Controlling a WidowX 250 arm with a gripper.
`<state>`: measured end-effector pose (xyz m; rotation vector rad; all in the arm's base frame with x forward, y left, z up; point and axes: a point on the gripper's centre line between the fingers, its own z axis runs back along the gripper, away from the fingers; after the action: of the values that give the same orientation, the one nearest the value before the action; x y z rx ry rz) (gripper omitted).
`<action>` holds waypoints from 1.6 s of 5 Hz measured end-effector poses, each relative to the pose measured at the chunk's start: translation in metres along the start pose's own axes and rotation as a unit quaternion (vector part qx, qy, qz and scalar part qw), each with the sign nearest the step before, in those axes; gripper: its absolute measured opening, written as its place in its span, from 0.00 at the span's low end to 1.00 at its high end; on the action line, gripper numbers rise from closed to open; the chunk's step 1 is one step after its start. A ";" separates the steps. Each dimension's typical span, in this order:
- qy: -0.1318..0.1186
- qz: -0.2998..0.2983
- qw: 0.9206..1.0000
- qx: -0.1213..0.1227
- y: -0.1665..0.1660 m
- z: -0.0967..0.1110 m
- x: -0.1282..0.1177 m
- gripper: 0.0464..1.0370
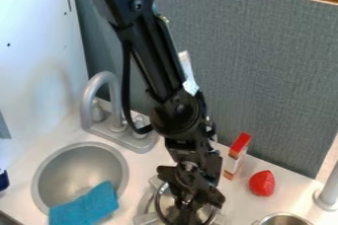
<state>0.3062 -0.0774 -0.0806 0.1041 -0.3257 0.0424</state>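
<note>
One claw [188,213] at one dark-rimmed disc [167,202], one blue cloth [84,206]

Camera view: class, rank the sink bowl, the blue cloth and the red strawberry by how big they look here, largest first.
1. Sink bowl
2. Blue cloth, lying partly over the bowl
3. Red strawberry

Probable lid [167,204] on burner [147,205], sink [79,169] left

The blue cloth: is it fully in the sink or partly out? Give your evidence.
Partly out: the blue cloth lies across the rim of the sink, with one end inside the bowl.
</note>
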 end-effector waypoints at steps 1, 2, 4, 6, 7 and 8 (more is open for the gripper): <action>-0.013 -0.022 1.000 0.013 -0.008 0.015 0.001 0.27; -0.039 -0.028 0.999 0.017 -0.018 0.046 0.015 0.27; -0.069 -0.087 0.993 -0.027 -0.081 0.076 0.034 0.27; -0.079 -0.145 0.985 -0.045 -0.138 0.080 0.036 0.27; -0.071 -0.161 0.984 -0.041 -0.146 0.072 0.029 0.27; -0.073 -0.168 0.982 -0.042 -0.149 0.071 0.026 0.27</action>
<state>0.3168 -0.2323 -0.0197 0.0776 -0.4517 -0.3154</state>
